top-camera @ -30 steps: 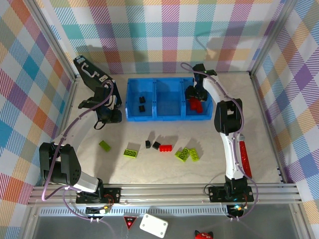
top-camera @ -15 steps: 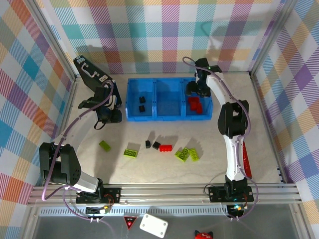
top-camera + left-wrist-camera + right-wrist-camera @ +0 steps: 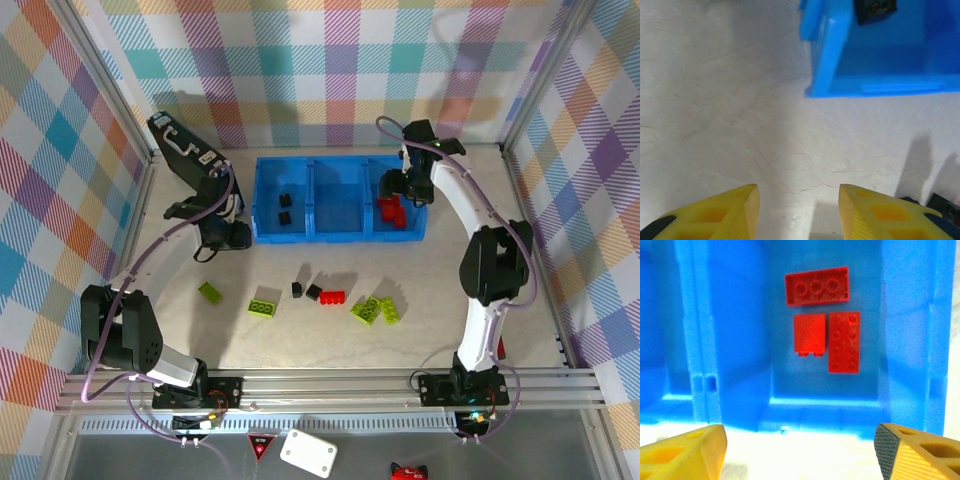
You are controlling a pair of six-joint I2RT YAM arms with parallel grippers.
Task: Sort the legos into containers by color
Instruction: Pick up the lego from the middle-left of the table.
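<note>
A pale, smooth, stone-patterned table point(image 3: 300, 345) is seen from above, walled in by checked cloth panels point(image 3: 330, 60). Toward 12 o'clock, a glossy blue plastic tray point(image 3: 330, 237) of three square open boxes is set in a row. Bare table is left at 9 o'clock of the tray, and the left pincer point(image 3: 225, 235) is poised there. Its ribbed yellow fingers point(image 3: 735, 210) are held apart with only table between them, and the tray's corner is seen at 1 o'clock in its wrist view. The right pincer point(image 3: 392, 188) is hung over the right box, spread wide, with the table just outside the box seen between its tips. Three flat red bricks point(image 3: 816, 286), one with studs up, are laid close together in that box. Two black bricks point(image 3: 286, 207) are laid in the left box; one is cut off by the frame edge in the left wrist view. At 6 o'clock of the tray, loose bricks point(image 3: 332, 298) are scattered in a rough line: four lime, two black, one red, with open table all around.
</note>
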